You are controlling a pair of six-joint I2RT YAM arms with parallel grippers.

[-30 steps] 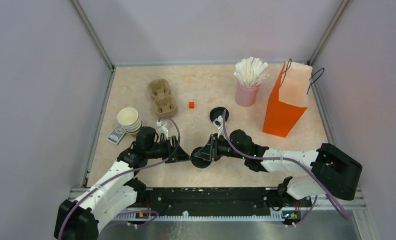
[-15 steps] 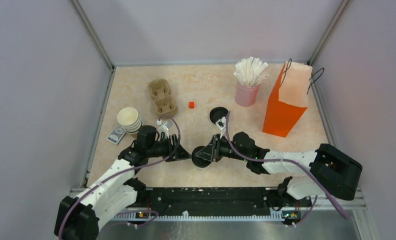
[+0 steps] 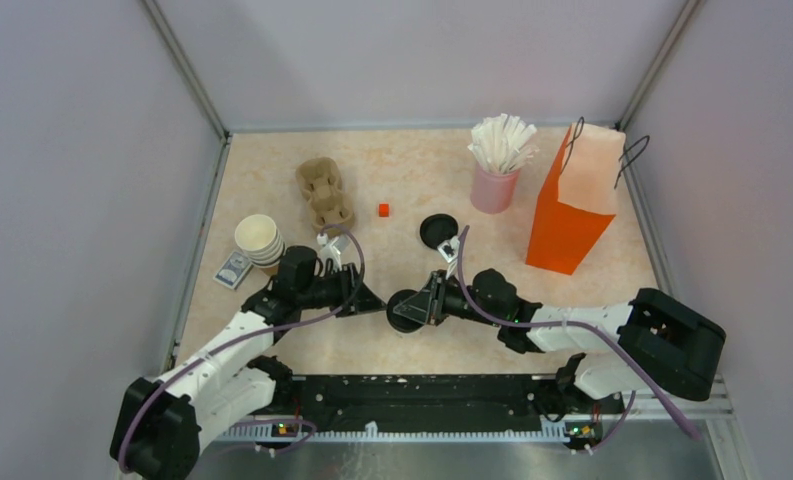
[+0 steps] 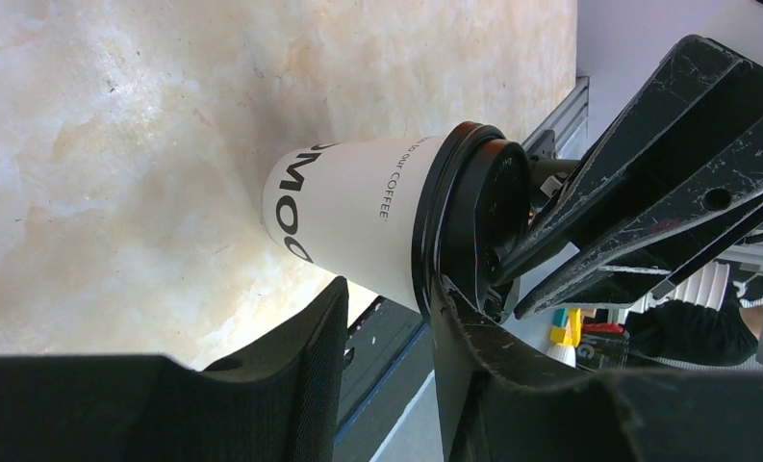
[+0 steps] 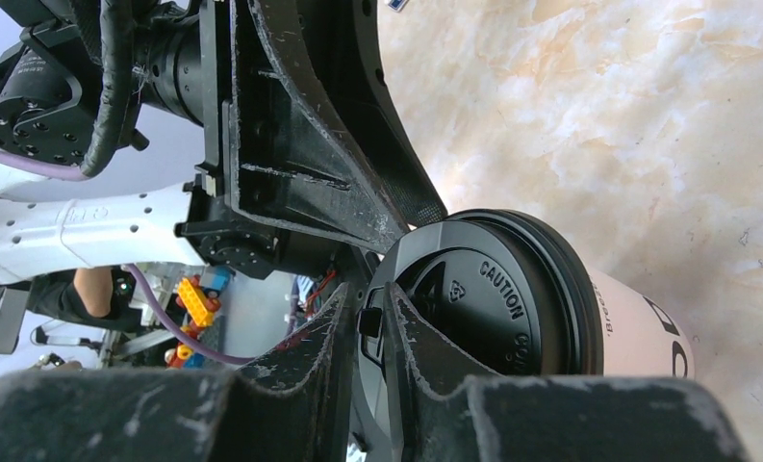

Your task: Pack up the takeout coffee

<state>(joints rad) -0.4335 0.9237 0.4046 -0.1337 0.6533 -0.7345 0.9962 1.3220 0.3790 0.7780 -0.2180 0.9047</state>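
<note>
The takeout coffee (image 3: 399,300), a pale paper cup with a black lid, stands on the table's near middle, between both arms. My right gripper (image 3: 410,312) reaches in from the right, shut on the lid's rim; in the right wrist view the lid (image 5: 497,298) fills the frame with its edge pinched between the jaws (image 5: 363,298). My left gripper (image 3: 375,303) comes from the left. In the left wrist view its fingers (image 4: 389,289) stand apart, tips at the cup's wall (image 4: 358,212) and lid rim.
An orange paper bag (image 3: 570,205) stands open at the back right, with a pink cup of straws (image 3: 495,170) beside it. A spare black lid (image 3: 437,230), a red cube (image 3: 383,210), a cardboard carrier (image 3: 325,193) and stacked cups (image 3: 258,240) lie behind.
My left gripper has shifted only slightly at the cup and its jaws have narrowed. The right gripper has kept its grip on the lid with only a slight shift.
</note>
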